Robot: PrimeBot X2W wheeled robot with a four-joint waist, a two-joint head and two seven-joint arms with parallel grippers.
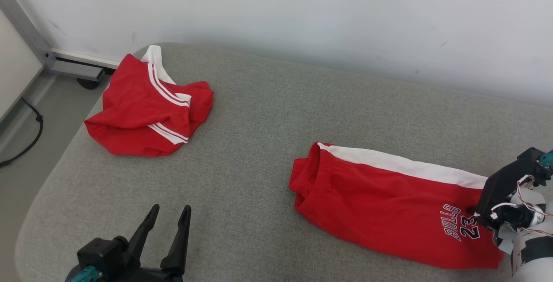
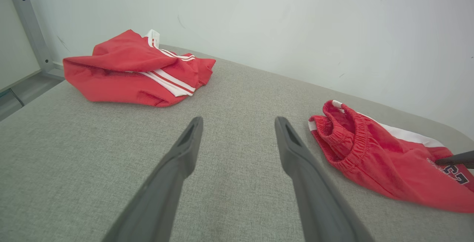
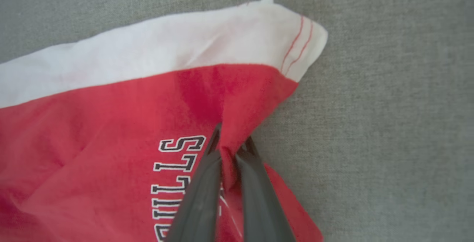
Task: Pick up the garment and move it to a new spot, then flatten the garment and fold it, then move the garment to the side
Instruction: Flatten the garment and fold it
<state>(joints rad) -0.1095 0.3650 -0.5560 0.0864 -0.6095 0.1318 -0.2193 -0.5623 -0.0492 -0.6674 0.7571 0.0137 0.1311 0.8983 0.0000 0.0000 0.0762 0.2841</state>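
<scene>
The garment [image 1: 389, 195], red shorts with a white side stripe and "BULLS 23" print, lies folded lengthwise on the right of the grey padded table [image 1: 259, 113]. Its elastic waistband faces the table's middle [image 2: 348, 138]. My right gripper [image 1: 474, 211] is at the hem end, shut on a pinched ridge of the red fabric [image 3: 230, 143] beside the lettering. A dark finger of the right gripper [image 2: 455, 158] shows on the print. My left gripper [image 1: 170, 209] hovers open over bare table at the near left, nothing between its fingers [image 2: 239, 121].
A second red garment [image 1: 147, 109] with white stripes lies crumpled at the table's far left corner [image 2: 137, 71]. A white wall runs behind the table. Off the left edge are the floor, a black cable [image 1: 30, 137] and a grey metal frame [image 1: 26, 27].
</scene>
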